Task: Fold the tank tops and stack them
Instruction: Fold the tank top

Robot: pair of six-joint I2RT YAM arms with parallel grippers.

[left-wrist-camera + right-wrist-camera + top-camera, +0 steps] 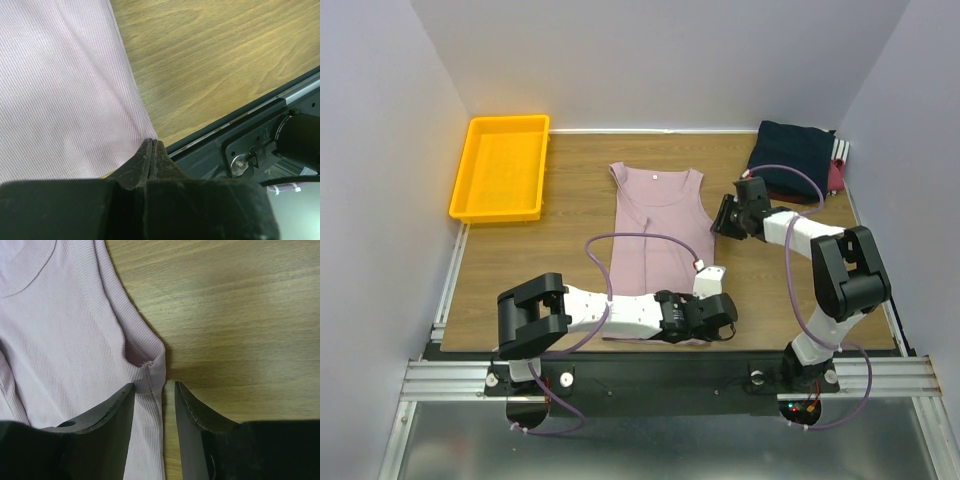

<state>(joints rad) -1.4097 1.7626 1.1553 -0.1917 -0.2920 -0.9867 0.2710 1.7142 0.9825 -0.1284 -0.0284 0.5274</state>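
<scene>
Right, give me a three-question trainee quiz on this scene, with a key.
1. True or false: the left gripper is shut at the pink tank top's near hem corner.
2. The folded tops lie at which far corner of the table? A left, B right.
3. Fill in: the right gripper's jaws stand ___ beside the pink tank top's armhole.
Key: 1 true; 2 B; 3 open.
</scene>
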